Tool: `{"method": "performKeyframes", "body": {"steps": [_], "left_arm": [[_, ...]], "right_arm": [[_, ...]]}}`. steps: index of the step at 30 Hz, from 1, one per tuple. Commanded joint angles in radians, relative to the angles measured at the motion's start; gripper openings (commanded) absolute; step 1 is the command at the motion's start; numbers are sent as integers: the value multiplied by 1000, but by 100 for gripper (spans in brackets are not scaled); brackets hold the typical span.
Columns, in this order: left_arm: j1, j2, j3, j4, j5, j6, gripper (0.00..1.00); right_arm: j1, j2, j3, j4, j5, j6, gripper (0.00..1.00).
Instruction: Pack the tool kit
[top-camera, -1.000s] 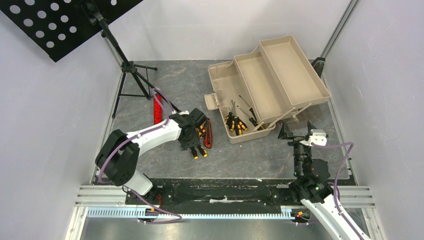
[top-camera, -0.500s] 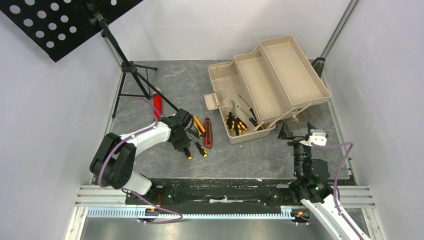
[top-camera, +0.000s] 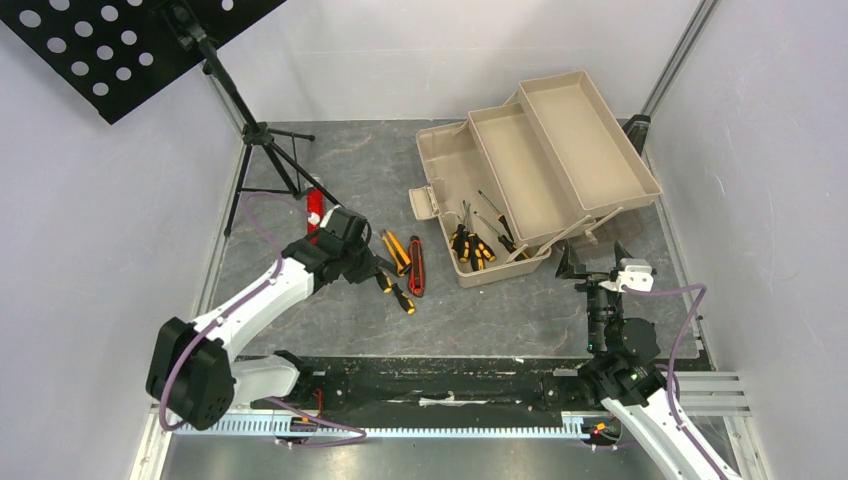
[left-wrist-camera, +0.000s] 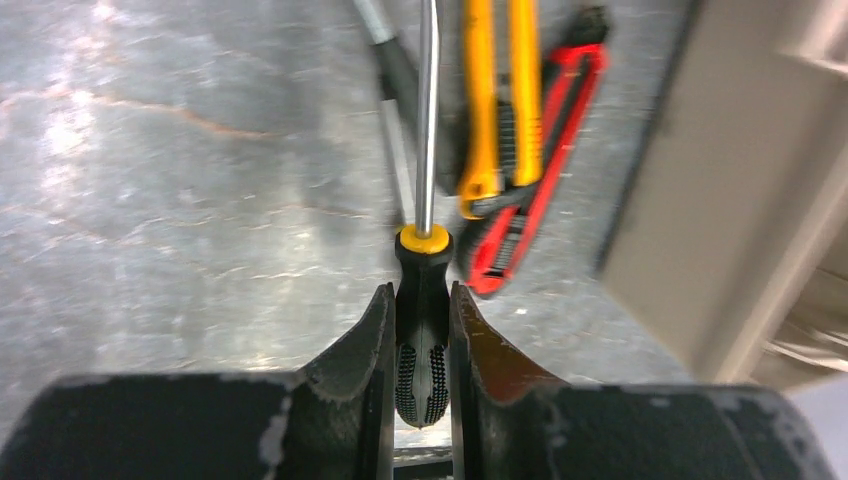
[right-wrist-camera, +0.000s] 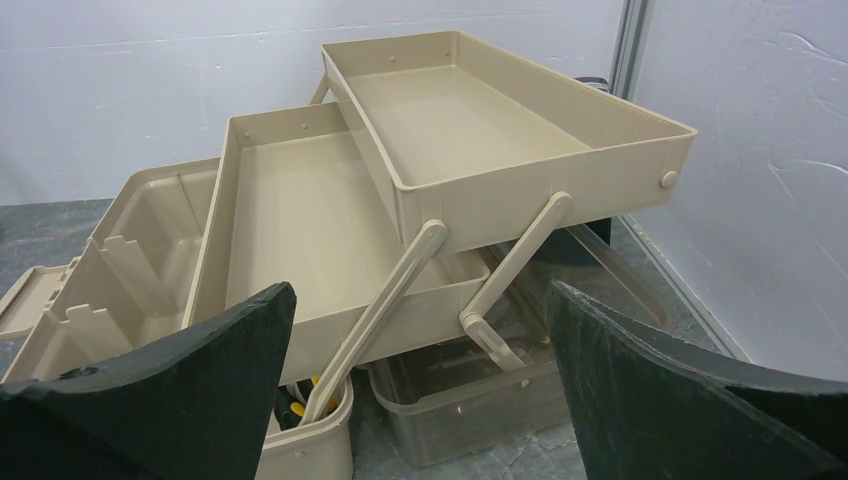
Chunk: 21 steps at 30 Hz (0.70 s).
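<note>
At the far left a black music stand (top-camera: 118, 40) rises on its tripod from the back corner of the grey worktop (top-camera: 480, 315), and a plain red bar (top-camera: 314, 210) lies by the tripod's feet. Just right of that bar the left claw (top-camera: 368, 268) reaches toward the middle of the worktop, its jaws closed on the black ribbed handle of a screwdriver (left-wrist-camera: 422, 330). The yellow collar sits just past the fingertips, and the steel shaft points past the left of the knives. This screwdriver is lifted clear of the surface. A second yellow-and-black screwdriver (top-camera: 402, 297) lies loose on the worktop just beside the claw. Next come an orange utility knife (top-camera: 397, 252) and a red utility knife (top-camera: 416, 266), lying side by side and close together, near the toolbox's left end. The tan toolbox (top-camera: 500, 272) stands open right of centre, its two fold-out trays stepped up and back toward the right. Both trays look bare, while several screwdrivers (top-camera: 472, 245) lie in the bottom compartment. At the right, near the front edge, the right claw (top-camera: 593, 262) is held with its jaws spread wide, gripping nothing and facing the toolbox's near end.
</note>
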Motion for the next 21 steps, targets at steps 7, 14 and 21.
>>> {"method": "performKeyframes", "body": {"steps": [7, 14, 21], "left_arm": [[-90, -29, 98, 410, 151, -55, 2], [-181, 175, 224, 572, 133, -86, 2], [-226, 426, 408, 631, 189, -109, 4]], "right_arm": [[6, -50, -4, 48, 9, -10, 98], [6, -51, -4, 47, 12, -11, 98], [6, -49, -3, 43, 16, -14, 98]]}}
